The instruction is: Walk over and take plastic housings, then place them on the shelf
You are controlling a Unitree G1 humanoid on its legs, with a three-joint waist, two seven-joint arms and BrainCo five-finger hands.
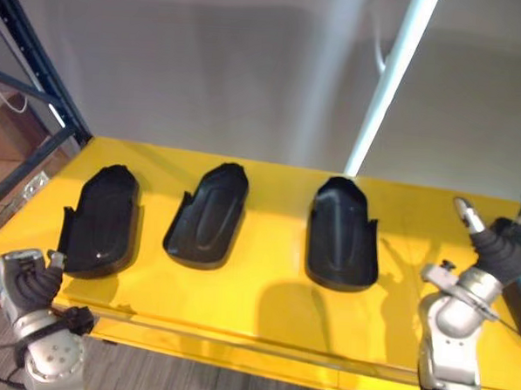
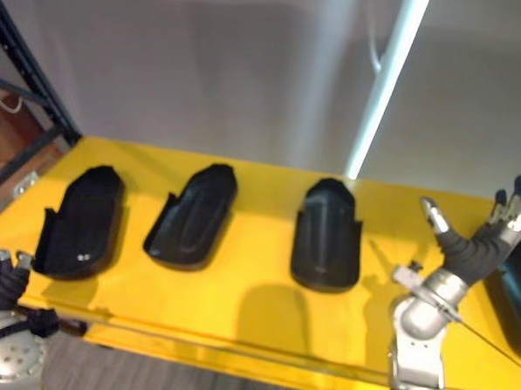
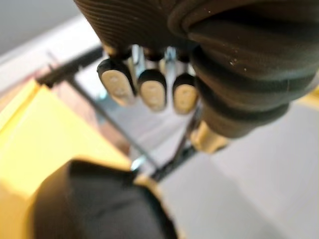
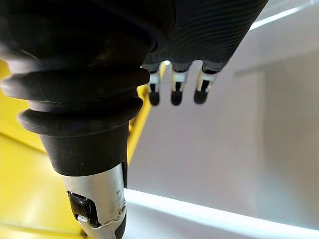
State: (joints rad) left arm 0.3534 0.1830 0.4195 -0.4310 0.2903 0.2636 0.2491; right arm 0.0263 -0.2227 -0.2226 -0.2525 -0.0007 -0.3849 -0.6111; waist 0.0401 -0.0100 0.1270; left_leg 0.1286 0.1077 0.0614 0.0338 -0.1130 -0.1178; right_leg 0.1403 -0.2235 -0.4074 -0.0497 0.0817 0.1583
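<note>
Left eye view, three glossy black housings (image 1: 207, 217), yellow shelf (image 1: 271, 322), right hand (image 2: 478, 247) fingers spread, left hand's (image 1: 27, 279) curled

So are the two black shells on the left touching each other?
Apart. The left eye view shows bare yellow shelf between the left housing and the middle housing.

Right robot hand (image 2: 478, 245) raised, fingers spread; left robot hand (image 1: 30, 281) low.
</note>
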